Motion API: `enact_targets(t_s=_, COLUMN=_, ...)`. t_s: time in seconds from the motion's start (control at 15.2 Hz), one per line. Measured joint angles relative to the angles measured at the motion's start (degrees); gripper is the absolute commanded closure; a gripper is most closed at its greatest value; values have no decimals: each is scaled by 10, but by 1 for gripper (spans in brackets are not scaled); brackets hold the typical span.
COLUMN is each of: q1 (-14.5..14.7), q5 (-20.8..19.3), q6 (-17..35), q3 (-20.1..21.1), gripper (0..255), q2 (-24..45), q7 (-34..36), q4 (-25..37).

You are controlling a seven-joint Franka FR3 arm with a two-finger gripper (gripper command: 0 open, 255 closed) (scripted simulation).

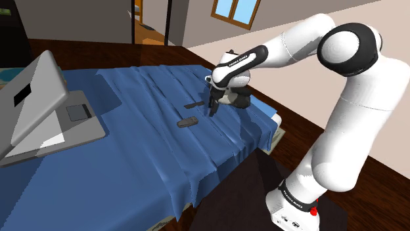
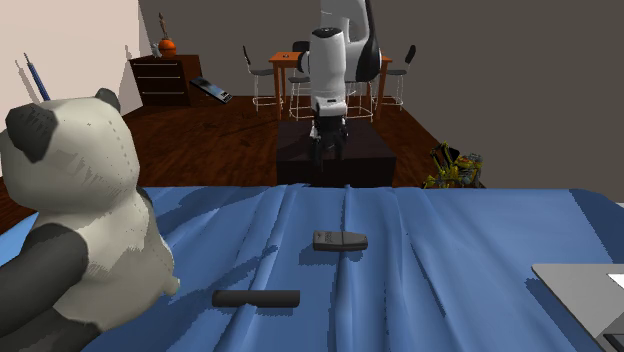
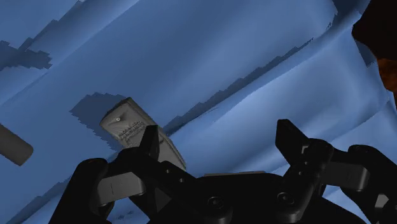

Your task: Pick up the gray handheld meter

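Observation:
The gray handheld meter (image 1: 188, 122) lies flat on the blue bedsheet (image 1: 131, 164); in the second exterior view the meter (image 2: 340, 240) sits mid-bed. My gripper (image 1: 212, 105) hovers well above the sheet, a little beyond the meter toward the shoulder view's right and well away from the panda toy (image 1: 233, 98). In the wrist view the gripper (image 3: 221, 143) is open and holds nothing. The meter (image 3: 137, 130) lies outside the gap, partly hidden behind one finger (image 3: 153, 143).
A black bar (image 1: 194, 104) (image 2: 256, 298) lies on the sheet near the meter. The big panda toy (image 2: 70, 220) sits well away from the gripper. An open laptop (image 1: 46, 111) rests at the shoulder view's left. The bed edge (image 1: 263, 134) drops off near the stand.

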Motion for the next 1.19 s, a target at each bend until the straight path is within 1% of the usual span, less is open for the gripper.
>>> enact_targets(t_s=0.13, q1=-10, q5=14, q6=3, q3=9, gripper=0, q2=51, q7=-43, q4=47)
enact_targets(t_s=0.2, q1=-12, q5=19, q6=12, q3=16, gripper=0, q2=72, q7=-59, q4=58)
enact_targets(t_s=0.46, q1=-31, q5=31, q6=26, q3=41, gripper=0, q2=161, q7=-126, q4=135)
enact_targets(t_s=0.53, q1=-35, q5=33, q6=28, q3=48, gripper=0, q2=190, q7=-140, q4=163)
enact_targets(t_s=0.66, q1=-43, q5=31, q6=28, q3=58, gripper=0, q2=229, q7=-168, q4=203)
enact_targets(t_s=0.86, q1=-49, q5=24, q6=26, q3=75, gripper=0, q2=300, q7=-200, q4=279)
enact_targets(t_s=0.92, q1=-51, q5=22, q6=24, q3=78, gripper=0, q2=312, q7=-207, q4=294)
enact_targets(t_s=1.19, q1=-55, q5=22, q6=33, q3=83, gripper=0, q2=344, q7=-216, q4=318)
